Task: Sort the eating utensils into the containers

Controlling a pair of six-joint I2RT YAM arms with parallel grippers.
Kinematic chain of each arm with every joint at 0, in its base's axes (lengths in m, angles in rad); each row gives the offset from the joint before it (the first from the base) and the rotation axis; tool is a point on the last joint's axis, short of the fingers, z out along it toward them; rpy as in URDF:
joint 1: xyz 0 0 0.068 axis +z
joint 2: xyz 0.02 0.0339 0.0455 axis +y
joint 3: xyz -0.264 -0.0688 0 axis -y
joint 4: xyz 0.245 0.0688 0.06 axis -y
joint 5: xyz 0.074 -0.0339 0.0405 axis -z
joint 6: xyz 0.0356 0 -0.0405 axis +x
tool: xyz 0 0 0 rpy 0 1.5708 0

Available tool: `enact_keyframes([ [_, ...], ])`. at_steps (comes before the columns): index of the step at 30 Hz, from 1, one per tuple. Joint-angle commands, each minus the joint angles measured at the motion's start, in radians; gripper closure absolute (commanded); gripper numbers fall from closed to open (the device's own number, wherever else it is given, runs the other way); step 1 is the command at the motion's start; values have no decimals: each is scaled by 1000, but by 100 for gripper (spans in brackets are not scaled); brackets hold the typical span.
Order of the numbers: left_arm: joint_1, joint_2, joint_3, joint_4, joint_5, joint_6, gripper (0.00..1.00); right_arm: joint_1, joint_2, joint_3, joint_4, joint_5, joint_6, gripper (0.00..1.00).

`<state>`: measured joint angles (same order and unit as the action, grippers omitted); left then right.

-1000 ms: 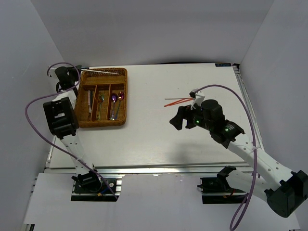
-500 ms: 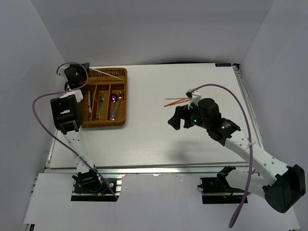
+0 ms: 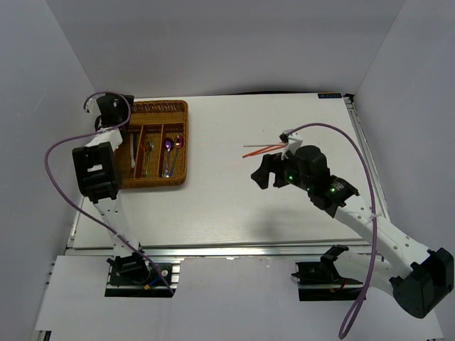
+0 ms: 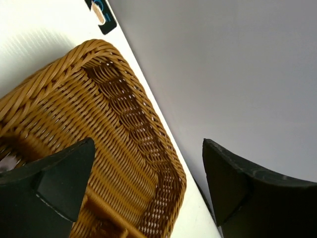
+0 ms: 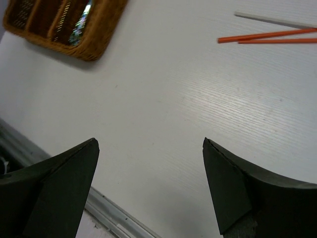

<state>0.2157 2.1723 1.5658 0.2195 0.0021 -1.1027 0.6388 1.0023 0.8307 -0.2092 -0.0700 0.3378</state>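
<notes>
Three chopsticks are seen loose on the table (image 3: 213, 206), right of centre. Two red chopsticks (image 5: 267, 35) lie close together and nearly parallel, and one white chopstick (image 5: 275, 20) lies just beyond them on the far side. They are well apart from the wicker tray (image 3: 153, 182) at the far left, where forks and spoons (image 3: 167, 148) are already laid in the long slots. The right gripper (image 5: 148, 146) is held above bare table just on the near side of the sticks, its jaws spread wide with nothing between them. The left gripper (image 4: 148, 148) is likewise parted and empty, hung over the far left corner of the tray.

The chopsticks are judged to be light, stiff and smooth. Little force is needed, but they are likely to roll or pivot if pinched off-centre. A hold near mid-length, across the stick, is advised, with the fingers brought right down to the table because the sticks are so thin. As the red pair lies so close, both may be caught at once; whether the two touch cannot be told.
</notes>
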Motion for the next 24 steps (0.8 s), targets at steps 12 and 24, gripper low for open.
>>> enact_keyframes([
  [12, -295, -639, -12, -762, -318, 486, 2, -59, 597, 485, -248, 628, 339, 11],
  [24, -372, -1336, -737, -655, -366, 716, 2, -145, 936, 745, -409, 621, 529, 27],
])
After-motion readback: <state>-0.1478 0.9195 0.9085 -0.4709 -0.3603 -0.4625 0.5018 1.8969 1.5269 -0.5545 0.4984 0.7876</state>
